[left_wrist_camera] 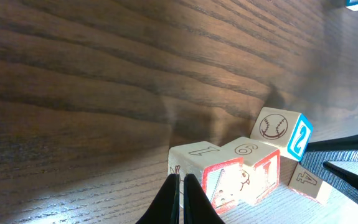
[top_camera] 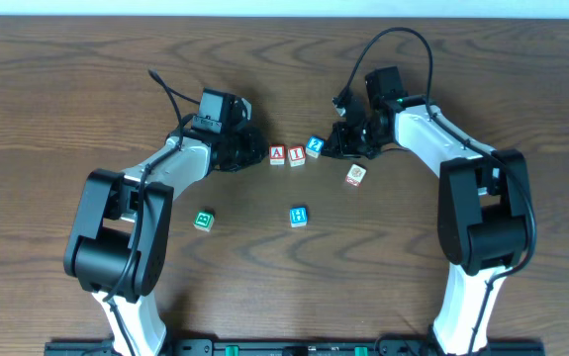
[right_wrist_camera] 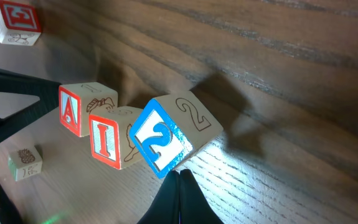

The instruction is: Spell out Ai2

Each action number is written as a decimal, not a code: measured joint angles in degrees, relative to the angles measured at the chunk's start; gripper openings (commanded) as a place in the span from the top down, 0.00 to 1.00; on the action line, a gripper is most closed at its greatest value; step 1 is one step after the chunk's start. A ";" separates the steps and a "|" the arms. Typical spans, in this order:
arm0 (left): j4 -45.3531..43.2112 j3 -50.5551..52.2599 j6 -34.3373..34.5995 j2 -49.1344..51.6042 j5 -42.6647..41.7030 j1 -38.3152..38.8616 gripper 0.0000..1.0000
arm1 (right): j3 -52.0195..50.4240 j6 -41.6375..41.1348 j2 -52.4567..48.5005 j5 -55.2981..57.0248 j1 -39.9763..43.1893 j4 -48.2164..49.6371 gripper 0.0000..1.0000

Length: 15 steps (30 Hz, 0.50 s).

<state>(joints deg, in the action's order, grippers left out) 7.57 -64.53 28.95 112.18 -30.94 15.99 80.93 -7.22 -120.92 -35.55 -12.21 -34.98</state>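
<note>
Right claw [top_camera: 336, 146] sits just beside the blue-faced wooden cube marked 2 [top_camera: 315, 146], on that cube's right side. In the right wrist view we see its fingers pinched to a point, holding nothing, with the tip at the cube's near corner. We cannot tell whether they touch. Left claw [top_camera: 252, 151] rests at the opposite end of the row, just left of the red-bordered wooden cube marked A [top_camera: 277, 154]. Its fingers are likewise pressed together and grip nothing.

On the dark wood-grain tabletop [top_camera: 482, 69] the row reads, left to right: the A cube, the red-bordered wooden cube marked I [top_camera: 296, 156], then the 2 cube. A and I lie side by side but not quite square to each other. The 2 cube is turned about its vertical axis. One corner appears to meet the I cube, and its blue face angles off the line.

We judge the word to be in order but not yet aligned. The 2 cube lies directly left of the right claw, between it and the I cube, so the right arm is the nearer one. A closed-finger nudge on the outer corner should rotate it square, but too firm a push risks displacing the I cube.

Three spare cubes, one green [top_camera: 203, 220], one blue [top_camera: 298, 216] and one plain wood [top_camera: 355, 175], lie nearer the robot.
</note>
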 measured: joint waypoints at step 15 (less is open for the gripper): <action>0.33 0.00 0.85 0.00 0.02 1.42 0.94 | 0.00 -0.59 0.00 2.93 0.00 1.62 0.99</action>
<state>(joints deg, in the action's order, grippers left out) 7.90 -64.53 29.80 112.18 -30.92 17.41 80.93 -7.81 -120.92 -32.62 -12.21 -33.36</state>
